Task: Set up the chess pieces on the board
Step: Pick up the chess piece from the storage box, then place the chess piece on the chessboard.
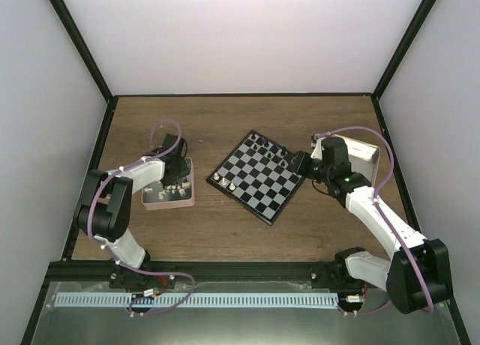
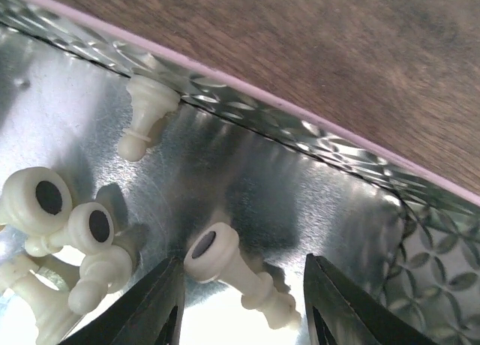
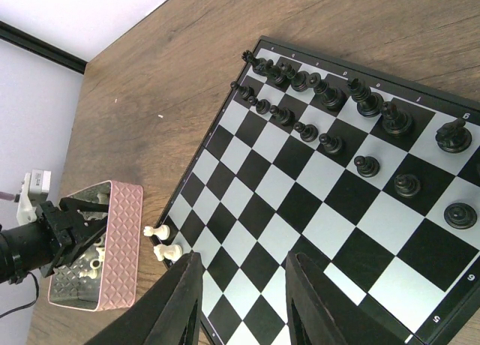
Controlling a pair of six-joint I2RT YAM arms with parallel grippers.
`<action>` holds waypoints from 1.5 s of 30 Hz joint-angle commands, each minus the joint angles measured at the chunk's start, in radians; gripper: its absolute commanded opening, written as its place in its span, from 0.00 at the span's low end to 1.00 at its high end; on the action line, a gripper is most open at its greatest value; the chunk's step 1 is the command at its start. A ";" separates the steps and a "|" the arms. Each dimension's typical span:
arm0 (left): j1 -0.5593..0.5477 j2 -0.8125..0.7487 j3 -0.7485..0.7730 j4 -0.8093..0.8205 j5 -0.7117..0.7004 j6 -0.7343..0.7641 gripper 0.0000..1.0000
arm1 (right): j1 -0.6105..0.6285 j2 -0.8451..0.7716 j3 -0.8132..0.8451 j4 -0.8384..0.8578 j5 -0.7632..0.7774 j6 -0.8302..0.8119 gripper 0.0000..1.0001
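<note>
Top external view takes in pale walls [image 1: 240, 37] around a brown wooden counter [image 1: 225, 127], where the board [image 1: 264, 186] lies cornerwise right of centre and a pink tray [image 1: 169, 205] sits well to its left. Black chess pieces [image 3: 330, 97] line two rows along one board edge, three cream ones [image 3: 171, 251] stand near its left corner, and more lie in the tray. The left jaws stand parted astride a fallen cream piece [image 2: 225, 259] in the tray, not closed on it, while the right jaws hang parted and empty over the board.
</note>
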 commanded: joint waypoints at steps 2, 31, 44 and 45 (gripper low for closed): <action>0.012 0.047 0.006 0.029 -0.029 0.003 0.43 | 0.009 0.000 0.003 0.007 0.000 -0.006 0.32; 0.022 -0.358 -0.097 0.053 0.223 -0.108 0.15 | 0.248 0.051 0.086 0.154 0.015 0.004 0.40; -0.046 -0.527 -0.243 0.354 0.631 -0.488 0.15 | 0.545 0.191 0.187 0.317 0.214 0.136 0.45; -0.057 -0.525 -0.257 0.384 0.649 -0.519 0.15 | 0.559 0.206 0.197 0.325 0.214 0.140 0.45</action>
